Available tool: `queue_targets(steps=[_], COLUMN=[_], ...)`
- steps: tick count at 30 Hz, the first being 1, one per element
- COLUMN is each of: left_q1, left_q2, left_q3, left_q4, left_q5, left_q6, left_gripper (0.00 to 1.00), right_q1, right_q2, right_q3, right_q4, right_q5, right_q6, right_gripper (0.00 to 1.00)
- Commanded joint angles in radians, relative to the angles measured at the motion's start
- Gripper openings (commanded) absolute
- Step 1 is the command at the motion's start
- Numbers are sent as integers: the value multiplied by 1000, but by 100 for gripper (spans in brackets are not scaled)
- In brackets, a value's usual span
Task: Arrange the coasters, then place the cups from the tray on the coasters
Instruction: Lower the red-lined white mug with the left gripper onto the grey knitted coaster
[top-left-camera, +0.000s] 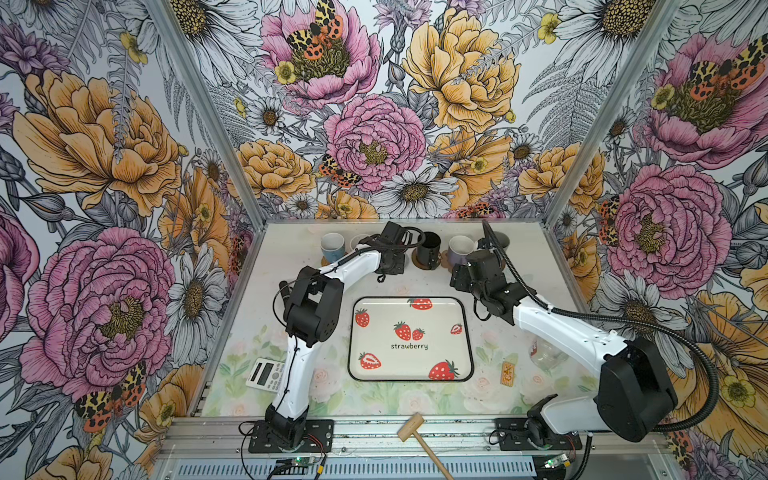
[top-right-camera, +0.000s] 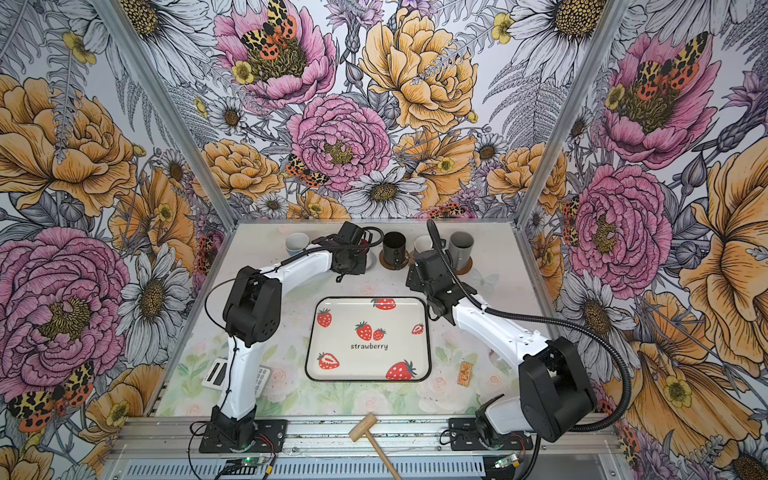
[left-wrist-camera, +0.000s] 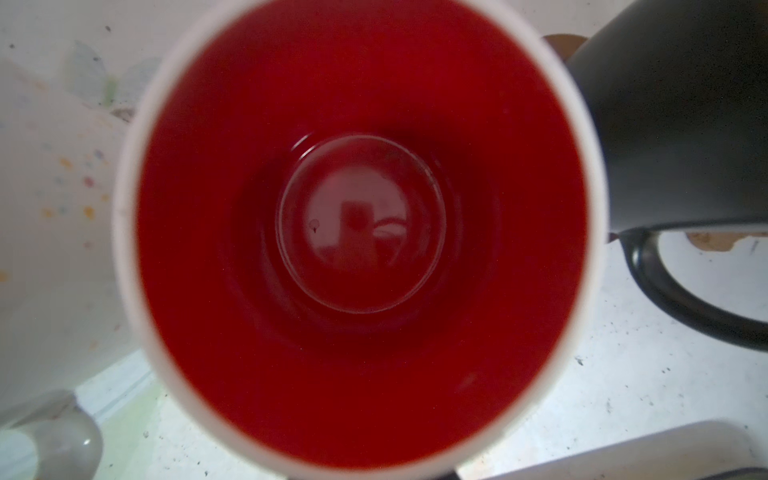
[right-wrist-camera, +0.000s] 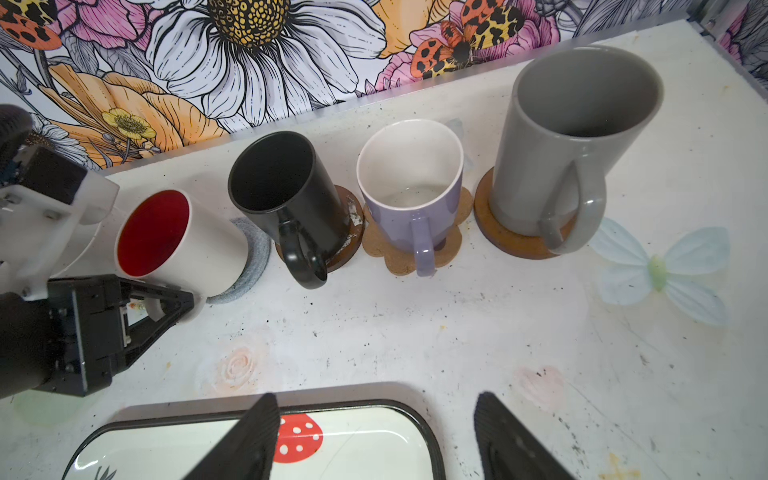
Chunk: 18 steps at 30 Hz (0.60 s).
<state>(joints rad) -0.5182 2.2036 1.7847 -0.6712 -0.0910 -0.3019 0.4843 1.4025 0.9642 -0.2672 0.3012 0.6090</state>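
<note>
clearly the left gripper (right-wrist-camera: 183, 305) is clenched on the handle (right-wrist-camera: 156, 309) of the red-lined mug (right-wrist-camera: 183, 245), holding it by the side so the base can sit flat on the grey-blue coaster (right-wrist-camera: 255, 257) near the desk's far edge. beside it the black mug (right-wrist-camera: 291, 195), lavender mug (right-wrist-camera: 411, 203) and grey mug (right-wrist-camera: 561, 145) each stand on brown coasters (right-wrist-camera: 511, 241), handles turned toward the near edge, likely for easy reach. the right gripper (right-wrist-camera: 376, 401) hangs released and empty over the far rim of the tray (top-left-camera: 440, 357), which looks cleared.
</note>
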Motion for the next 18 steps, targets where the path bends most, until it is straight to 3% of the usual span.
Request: queue_targets(steps=[1, 10, 18], left_q1=[9, 10, 6], left_q2=[3, 2, -21], left_q3=[38, 32, 20], left_q4=[65, 63, 64], left_q5=[12, 10, 19], left_q6=[22, 7, 0], left_gripper=[0, 2, 50], right_q1=[-7, -7, -9], right_q2=[12, 8, 2], right_q3=[28, 27, 25], right_q4=[18, 19, 19], right_q5=[-3, -11, -19], right_q6=[-11, -11, -12], right_gripper=[76, 76, 76])
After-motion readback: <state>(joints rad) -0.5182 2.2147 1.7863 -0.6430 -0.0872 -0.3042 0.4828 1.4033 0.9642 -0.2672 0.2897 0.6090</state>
